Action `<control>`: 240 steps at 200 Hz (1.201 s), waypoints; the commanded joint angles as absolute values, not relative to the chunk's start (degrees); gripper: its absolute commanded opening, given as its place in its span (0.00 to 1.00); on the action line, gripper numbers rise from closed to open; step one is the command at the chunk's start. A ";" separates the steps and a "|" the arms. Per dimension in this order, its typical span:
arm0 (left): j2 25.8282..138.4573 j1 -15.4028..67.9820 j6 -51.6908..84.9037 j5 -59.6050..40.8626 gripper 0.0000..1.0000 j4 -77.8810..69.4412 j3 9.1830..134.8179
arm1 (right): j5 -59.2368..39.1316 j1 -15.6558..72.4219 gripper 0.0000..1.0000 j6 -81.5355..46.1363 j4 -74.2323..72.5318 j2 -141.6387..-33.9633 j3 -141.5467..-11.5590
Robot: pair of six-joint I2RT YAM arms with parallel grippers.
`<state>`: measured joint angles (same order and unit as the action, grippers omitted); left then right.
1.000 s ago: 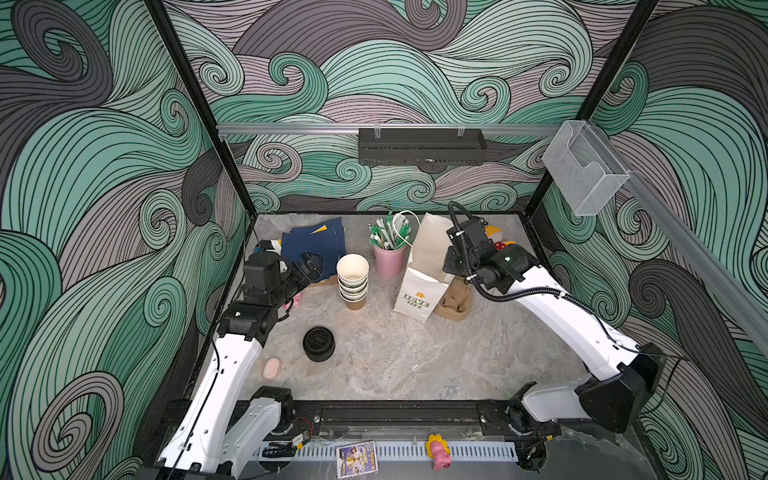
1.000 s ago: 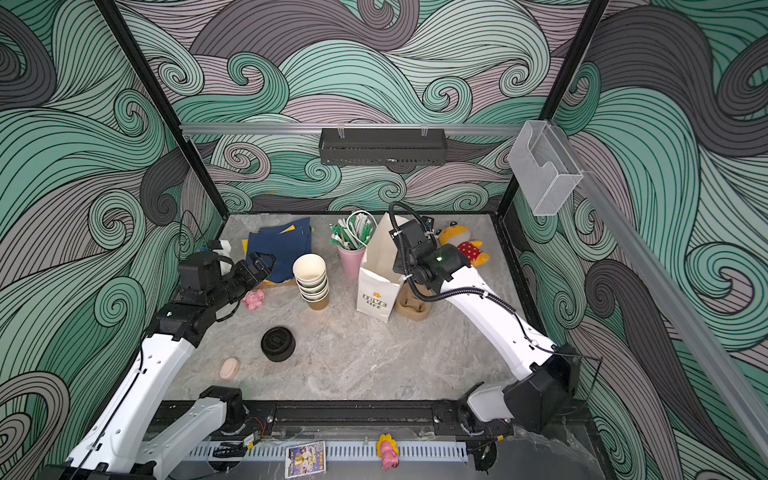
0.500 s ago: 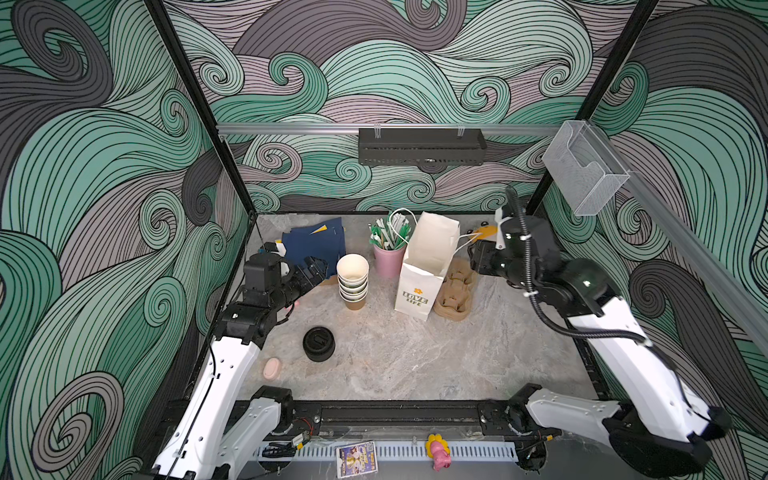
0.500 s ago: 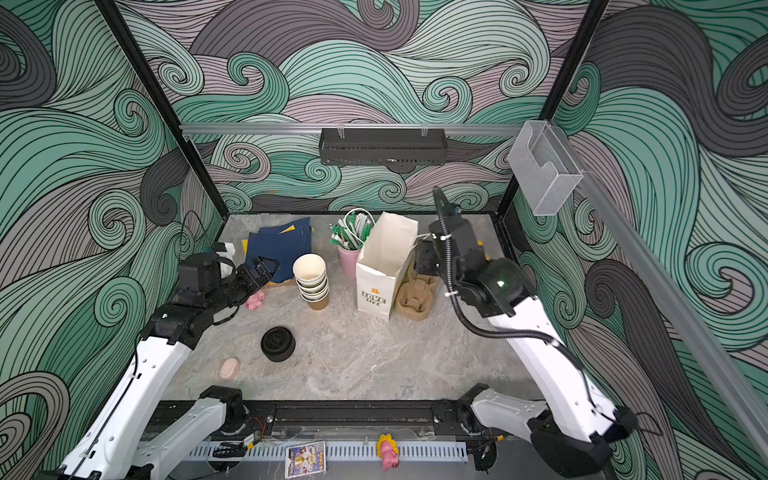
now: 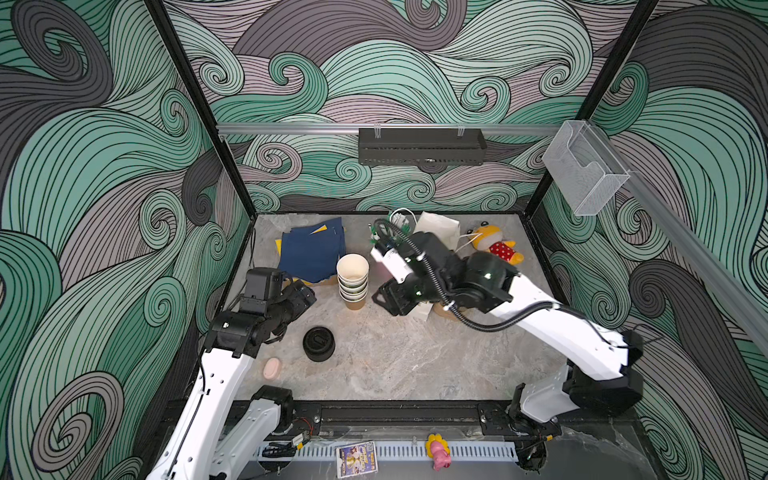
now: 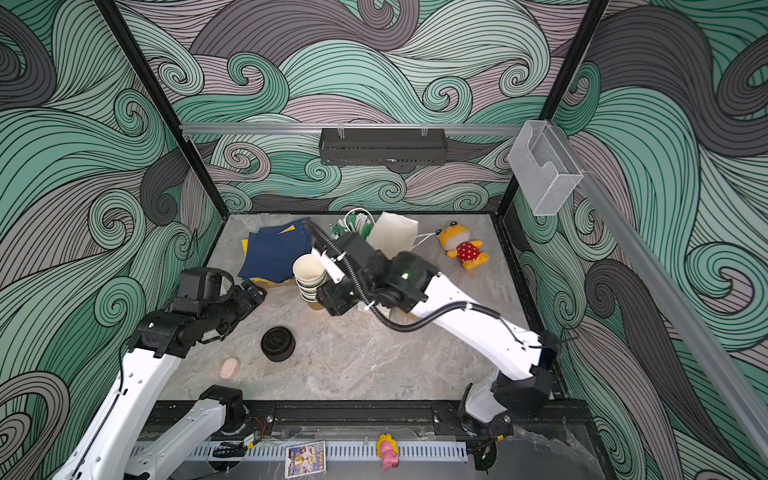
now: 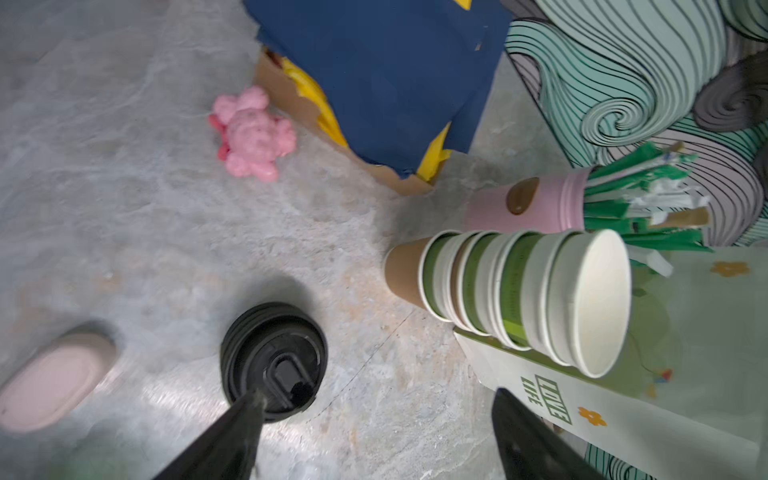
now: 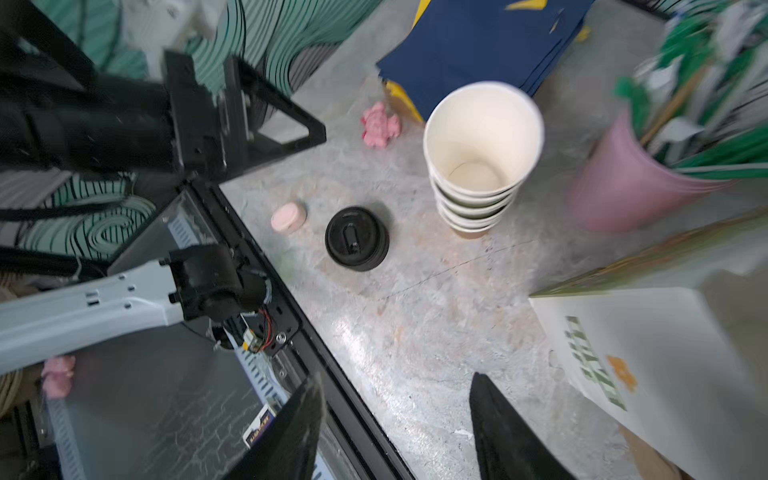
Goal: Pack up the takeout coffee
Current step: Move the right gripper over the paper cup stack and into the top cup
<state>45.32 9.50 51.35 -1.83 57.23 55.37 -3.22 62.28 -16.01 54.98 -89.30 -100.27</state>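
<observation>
Paper cups [image 5: 352, 282] sit stacked bare on the desk [image 5: 415, 353] toward its back edge, black lids [image 5: 318, 343] piled apart nearer the left edge. Nothing lidded or in the paper bag [image 5: 438, 228] yet, I reckon, so barely started. Spread and empty: left tool [image 7: 376, 395], right tool [image 8: 397, 376].

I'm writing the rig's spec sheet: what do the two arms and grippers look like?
Both the left arm and right arm have white links with black joints and wrists. A black ribbed cable loops along the right arm. The left gripper and right gripper have tapering black fingers.
</observation>
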 commanded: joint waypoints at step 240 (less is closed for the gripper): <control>41.29 0.66 51.30 -18.43 0.84 34.20 47.15 | 24.63 60.26 0.56 -42.01 65.12 -113.16 -127.31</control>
<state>38.24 0.86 53.54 -13.26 41.58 44.38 20.69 63.26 -38.46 62.48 -106.76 -123.11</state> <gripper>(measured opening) 0.849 0.565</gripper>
